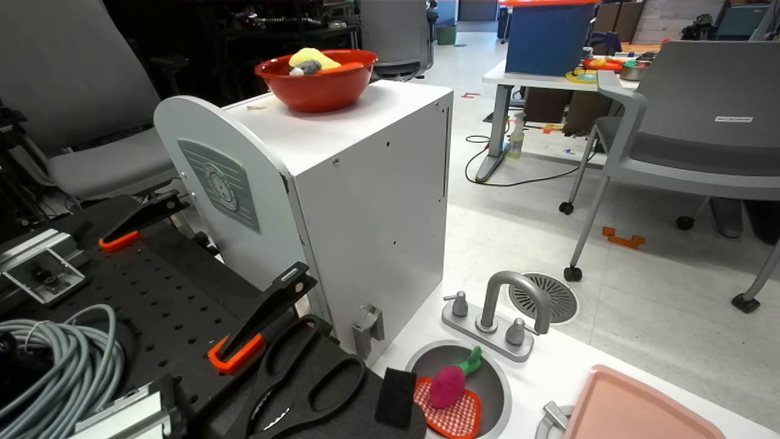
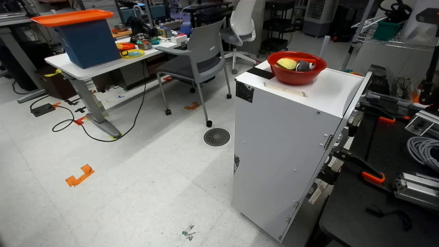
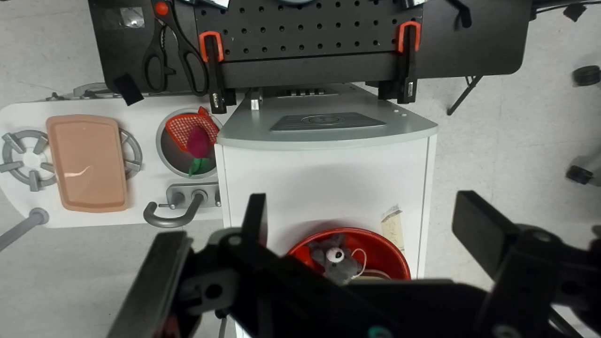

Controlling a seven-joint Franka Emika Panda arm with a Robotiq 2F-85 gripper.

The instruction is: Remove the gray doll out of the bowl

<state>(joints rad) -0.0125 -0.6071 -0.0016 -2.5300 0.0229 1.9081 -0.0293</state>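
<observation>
The gray doll (image 3: 342,268) lies in the red bowl (image 3: 382,249), with a white muzzle, a black nose and a thin white string. In the wrist view its lower part and the bowl's near side are hidden behind the gripper's body. In both exterior views the doll (image 1: 309,66) (image 2: 303,66) rests in the bowl (image 1: 323,90) (image 2: 297,77) beside a yellow object (image 1: 318,57) (image 2: 286,63). My gripper (image 3: 362,202) is open and empty, its fingers wide apart above the white cabinet top. The gripper is out of view in both exterior views.
The bowl stands on the white cabinet (image 1: 378,201), which has a raised curved panel (image 3: 326,134). Beside it are the faucet (image 1: 487,305) and grey basin (image 1: 503,396). Clamps (image 1: 262,323) and scissors (image 3: 173,51) lie on the black table (image 3: 305,70).
</observation>
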